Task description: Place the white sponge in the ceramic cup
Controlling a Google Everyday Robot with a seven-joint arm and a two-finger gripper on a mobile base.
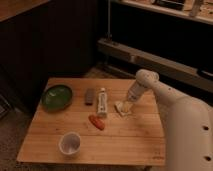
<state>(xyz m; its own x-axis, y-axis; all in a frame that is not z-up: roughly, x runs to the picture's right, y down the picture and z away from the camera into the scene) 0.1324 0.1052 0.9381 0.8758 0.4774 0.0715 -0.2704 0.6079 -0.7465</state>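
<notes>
The white sponge [122, 108] lies flat on the wooden table [130, 137], right of centre. My gripper [128, 103] is down on it, at the end of the white arm that reaches in from the right. The ceramic cup [70, 143] stands upright near the table's front left, well apart from the sponge and the gripper; its inside shows pale.
A green bowl [56, 96] sits at the back left. A dark grey block [90, 96] and a long white tube [102, 102] lie side by side in the middle. A small orange-red thing [97, 122] lies in front of the tube. Dark cabinets stand behind the table.
</notes>
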